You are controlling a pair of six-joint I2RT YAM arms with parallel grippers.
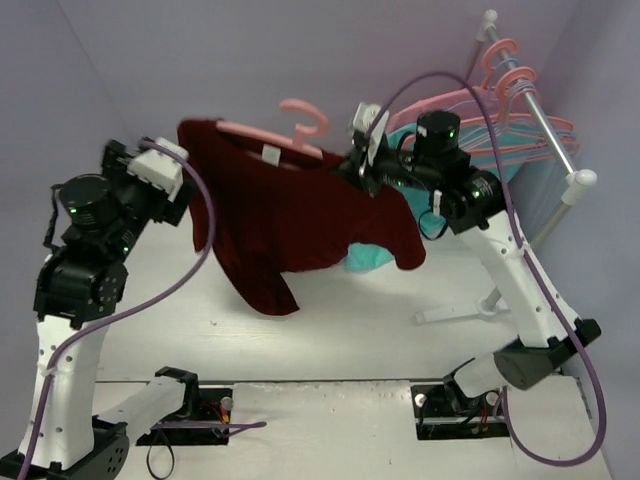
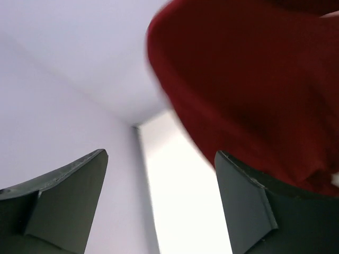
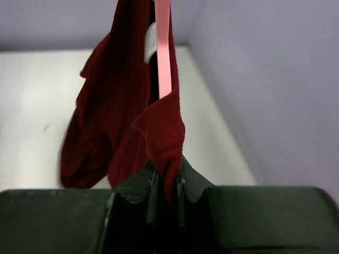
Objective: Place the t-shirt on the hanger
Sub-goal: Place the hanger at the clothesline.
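2 arms, 1 maroon t-shirt [image 1: 290,215] and 1 pink hanger [image 1: 305,122] from the top camera. The shirt hangs in the air between the arms, with the hanger through its neck and the hook sticking out above the collar. 1 white tag [image 1: 270,155] sits just under it. The right tool [image 1: 365,170] is at the shirt's right shoulder, and the left tool [image 1: 183,195] is just beside its left edge. 1 teal garment [image 1: 370,258] peeks out under the right sleeve. At least 2 spare hangers [image 1: 515,80] hang on the rack [image 1: 545,118] at far right, well apart from the shirt. A wide stretch of white desk [image 1: 330,340] shows between the shirt's low corner and the arm bases.

On the left wrist cam, the left tool [image 2: 161,154] has its 2 fingers spread wide with mostly wall and desk showing between them. The t-shirt [image 2: 254,79] fills the upper right, and its edge overlaps the right finger.

On the right wrist cam, the right tool [image 3: 167,169] is pinched together on 1 fold of the t-shirt [image 3: 122,116]. The hanger [image 3: 163,47] runs straight up from that fold, with the tag [image 3: 150,42] beside it. Desk [image 3: 32,106] lies open to the left, and the wall is close on the right.
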